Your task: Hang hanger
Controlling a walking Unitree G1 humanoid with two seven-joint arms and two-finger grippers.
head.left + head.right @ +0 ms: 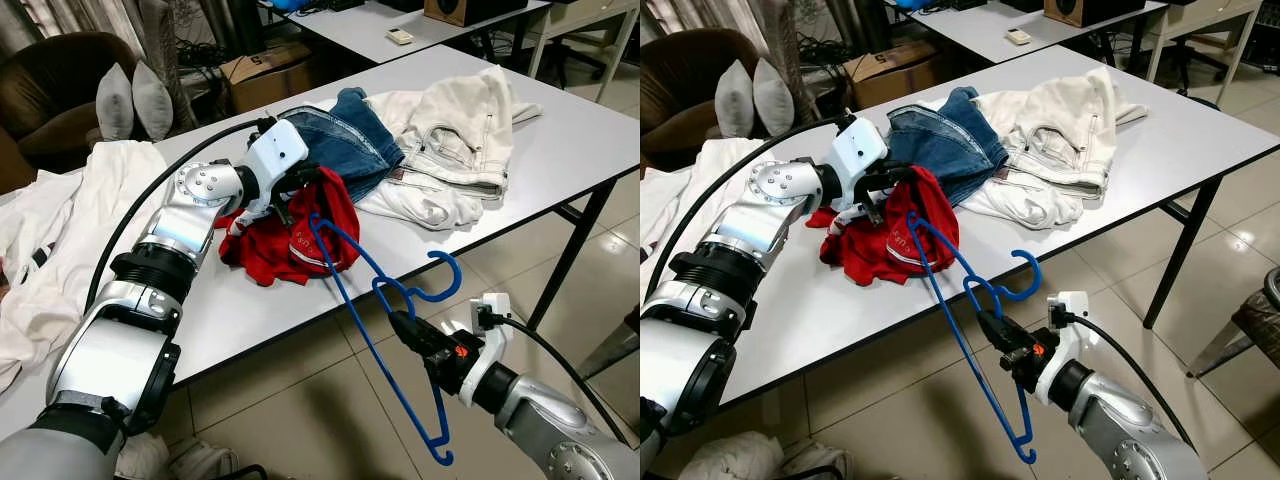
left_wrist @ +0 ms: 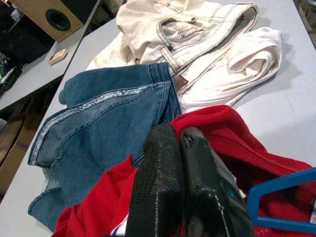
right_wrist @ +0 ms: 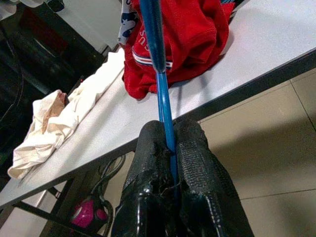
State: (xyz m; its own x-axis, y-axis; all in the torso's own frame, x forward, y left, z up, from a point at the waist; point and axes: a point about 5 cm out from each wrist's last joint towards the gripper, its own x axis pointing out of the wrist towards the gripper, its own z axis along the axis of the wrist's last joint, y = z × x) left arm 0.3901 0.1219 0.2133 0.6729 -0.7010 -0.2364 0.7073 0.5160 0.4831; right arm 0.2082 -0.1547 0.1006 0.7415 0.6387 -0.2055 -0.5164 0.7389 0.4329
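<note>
While the right tool (image 1: 398, 322) clamps its two black fingers on the blue hanger (image 1: 385, 335) near the neck below the hook, the hanger slants off the front edge of the white surface (image 1: 560, 140) — its upper end in front of the red shirt (image 1: 300, 235), its lower corner hanging over the tiled floor (image 1: 300, 410). The left tool (image 1: 290, 195) is pinched narrow on the red shirt's fabric, holding it bunched up off the surface. Just behind lie blue jeans (image 1: 340, 140) and, beside them, a cream garment (image 1: 450, 140) — both on the surface.
</note>
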